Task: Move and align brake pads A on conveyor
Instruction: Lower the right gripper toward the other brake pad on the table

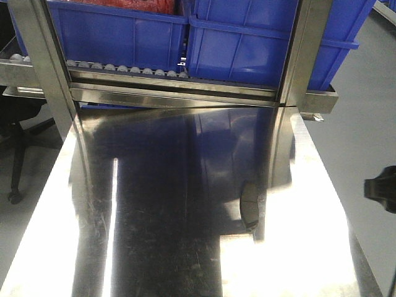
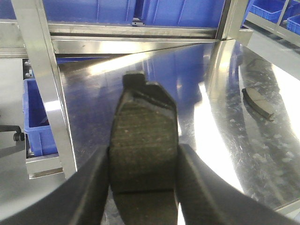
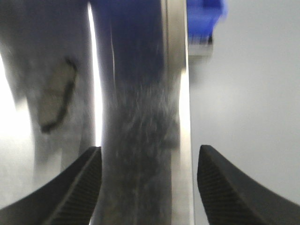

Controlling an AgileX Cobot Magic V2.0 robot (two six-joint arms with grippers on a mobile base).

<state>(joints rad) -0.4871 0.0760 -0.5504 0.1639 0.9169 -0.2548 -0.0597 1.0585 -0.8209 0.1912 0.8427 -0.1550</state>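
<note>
A: Grey-brown brake pad (image 2: 143, 126) is sitting clamped in the left gripper (image 2: 144, 164), low centre of its wrist view, over the steel table (image 1: 167, 247).
B: So it's carrying?
A: I'd judge so. A second pad (image 1: 249, 207) is lying right of centre on the table, and the right gripper (image 3: 149, 164) is hanging spread and empty.
B: Next?
A: Reaching the second pad with the right gripper; the roller conveyor is showing at the top of the front view.
</note>
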